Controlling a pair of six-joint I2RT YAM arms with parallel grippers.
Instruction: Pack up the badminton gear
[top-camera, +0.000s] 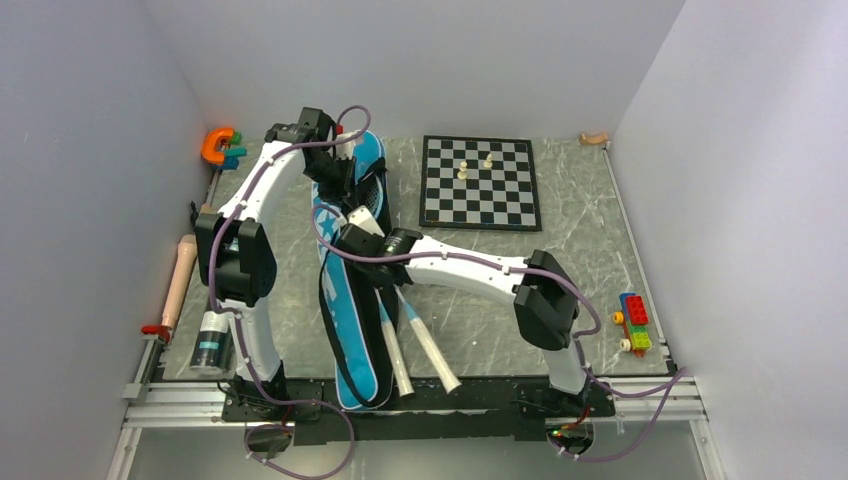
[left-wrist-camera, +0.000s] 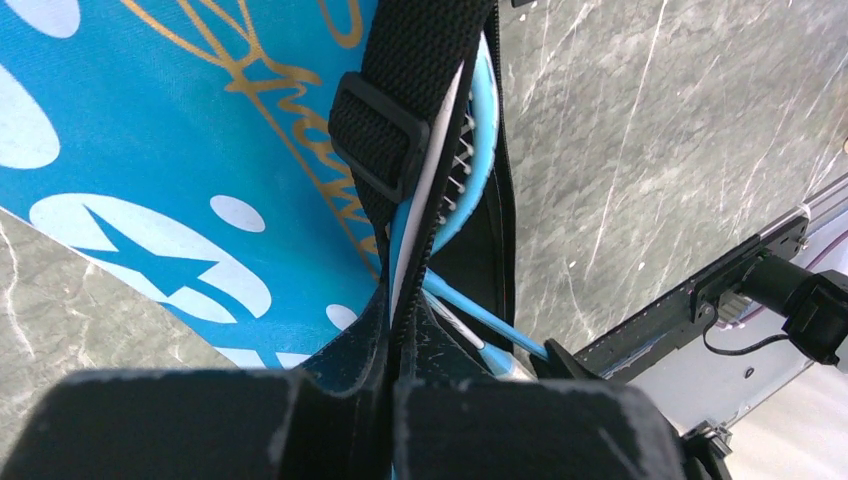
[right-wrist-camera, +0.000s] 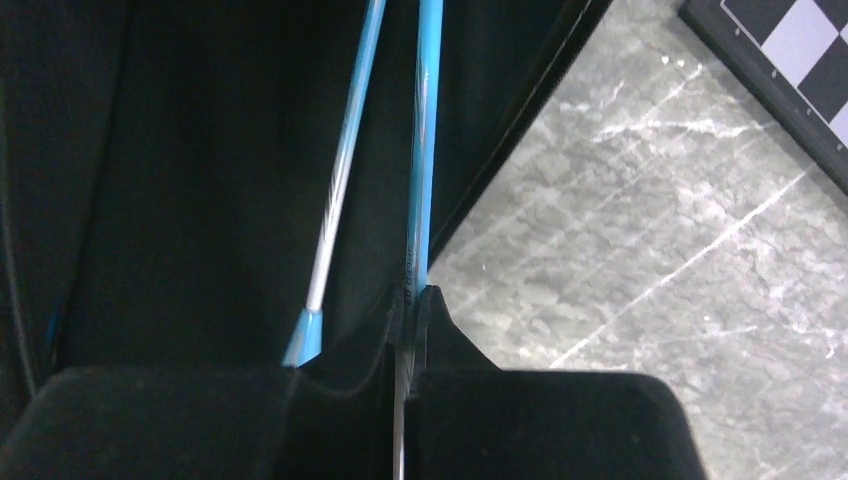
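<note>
The blue "SPORT" racket bag (top-camera: 345, 300) lies lengthwise between my arms, its black inside (right-wrist-camera: 150, 150) open toward the right. My left gripper (top-camera: 335, 178) is shut on the bag's black zipper edge and strap (left-wrist-camera: 400, 130) near the far end. In the left wrist view (left-wrist-camera: 400, 350) a light-blue racket head (left-wrist-camera: 478, 160) shows inside the bag (left-wrist-camera: 180, 150). My right gripper (top-camera: 368, 248) is shut on one light-blue racket shaft (right-wrist-camera: 425, 150), and the second shaft (right-wrist-camera: 345, 160) runs beside it. Two white handles (top-camera: 400, 362) (top-camera: 438, 360) stick out at the near end. No shuttlecocks or long black tube show.
A chessboard (top-camera: 480, 182) with a few pieces lies at the back right. An orange clamp tool (top-camera: 218, 146) is at the back left. A tan handle (top-camera: 180, 278) and a cylinder with a teal band (top-camera: 212, 343) lie along the left edge. Toy bricks (top-camera: 632, 322) sit at the right edge.
</note>
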